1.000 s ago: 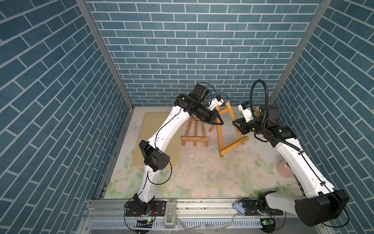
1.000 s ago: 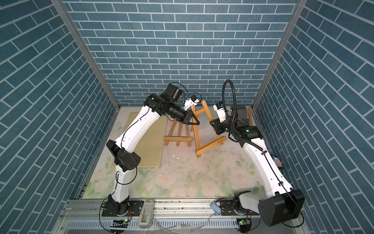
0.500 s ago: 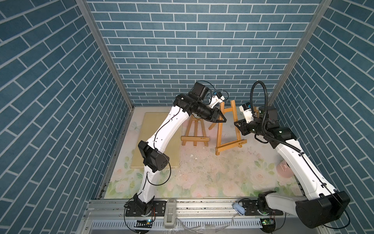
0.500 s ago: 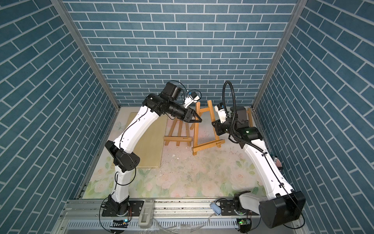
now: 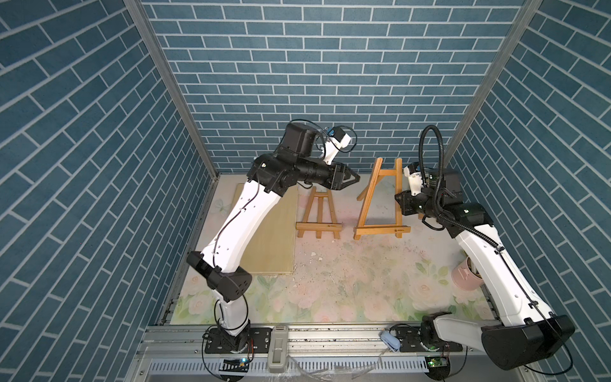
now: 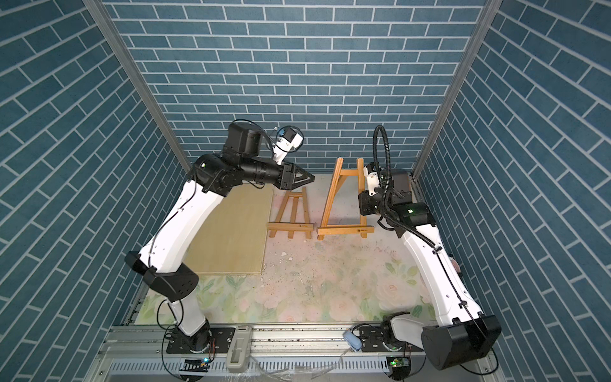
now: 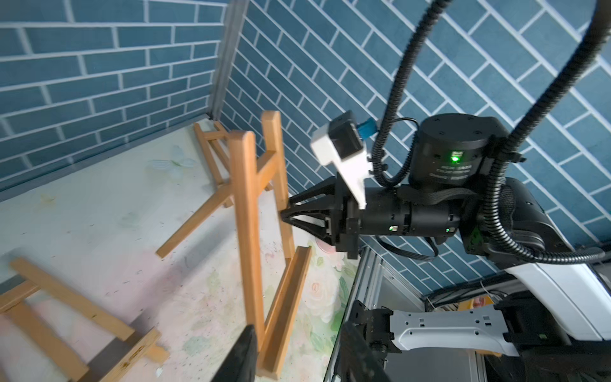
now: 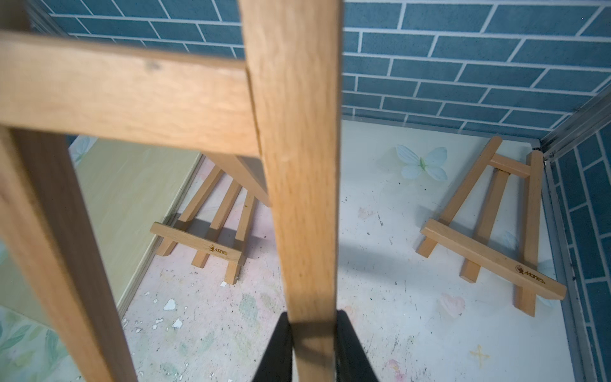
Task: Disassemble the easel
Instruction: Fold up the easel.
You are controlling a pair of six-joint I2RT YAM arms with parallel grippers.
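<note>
Floral tabletop [image 5: 347, 287] boxed in by blue brick-pattern walls [image 5: 297, 82], seen from above. Toward the back, right of centre: a wooden easel [image 5: 382, 229], upright, ledge at the bottom facing forward. Right claw [image 7: 286, 209] pinching the easel's right upright partway up, pressed against both sides of the wood. Left claw [image 5: 353, 178] spread, raised beside the upper part of the left upright, close but holding nothing. Just left of the easel and below the left claw: a small easel [image 5: 319, 226] on the tabletop, apart from the larger one. Further left, flat beneath the left arm [image 5: 244, 218]: a pale board [image 5: 271, 238]. In the far right corner, shown only by the two wrist views: a corner easel [image 8: 489, 261], hidden behind the right arm [image 5: 489, 261] in both top views. At the right edge, partly covered by that arm: a pink cup [image 5: 464, 277]. White flakes [image 5: 312, 254] scattered in front of the easels.
</note>
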